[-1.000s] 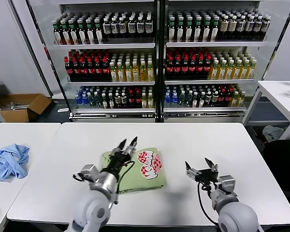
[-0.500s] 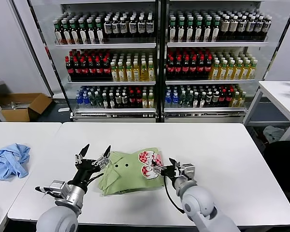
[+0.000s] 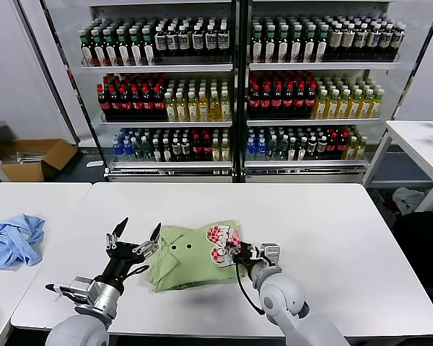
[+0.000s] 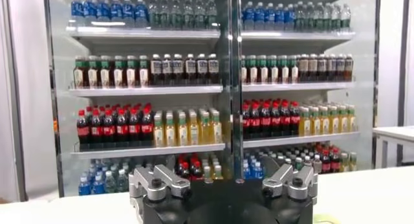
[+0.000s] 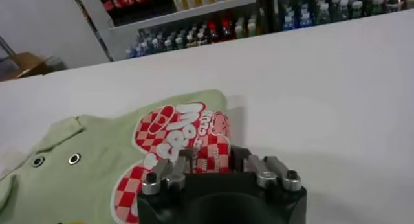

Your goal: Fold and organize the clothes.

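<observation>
Shirt: your folded light green cotton T-shirt (image 3: 191,254) lies on the white table (image 3: 332,231).
Right gripper (image 3: 234,254): closing on its red-and-white printed edge.
Left gripper (image 3: 133,232): fingers spread, just beside the shirt.

White tabletop (image 3: 332,216). Crumpled light blue garment (image 3: 14,240) on adjoining table. Bottle-stocked shelves (image 3: 234,94) behind. Open cardboard box (image 3: 30,158) on floor.
</observation>
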`<state>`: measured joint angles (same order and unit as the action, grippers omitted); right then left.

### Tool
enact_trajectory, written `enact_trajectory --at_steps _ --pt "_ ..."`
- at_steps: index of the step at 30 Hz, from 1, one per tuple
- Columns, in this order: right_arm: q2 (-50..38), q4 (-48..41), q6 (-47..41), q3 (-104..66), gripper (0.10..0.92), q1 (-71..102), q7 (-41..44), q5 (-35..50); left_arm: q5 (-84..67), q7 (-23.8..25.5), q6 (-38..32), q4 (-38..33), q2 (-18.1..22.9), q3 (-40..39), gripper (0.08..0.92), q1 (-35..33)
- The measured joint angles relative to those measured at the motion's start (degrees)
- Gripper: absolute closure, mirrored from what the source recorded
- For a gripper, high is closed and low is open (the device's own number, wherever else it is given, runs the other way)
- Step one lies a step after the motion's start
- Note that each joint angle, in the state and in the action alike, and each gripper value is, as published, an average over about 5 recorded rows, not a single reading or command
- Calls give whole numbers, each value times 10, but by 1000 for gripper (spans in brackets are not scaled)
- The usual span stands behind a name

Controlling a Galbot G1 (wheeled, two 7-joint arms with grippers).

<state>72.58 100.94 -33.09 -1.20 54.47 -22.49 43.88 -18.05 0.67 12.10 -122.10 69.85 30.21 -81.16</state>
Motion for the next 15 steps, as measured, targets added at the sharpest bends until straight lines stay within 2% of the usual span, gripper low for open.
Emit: enact_trajectory --at_steps 11,15 --pt "1 9 2 -1 893 1 10 -12 16 2 -19 9 -5 2 177 -2" --pt "-10 41 1 -12 919 14 18 -15 24 3 -32 16 -8 1 177 0"
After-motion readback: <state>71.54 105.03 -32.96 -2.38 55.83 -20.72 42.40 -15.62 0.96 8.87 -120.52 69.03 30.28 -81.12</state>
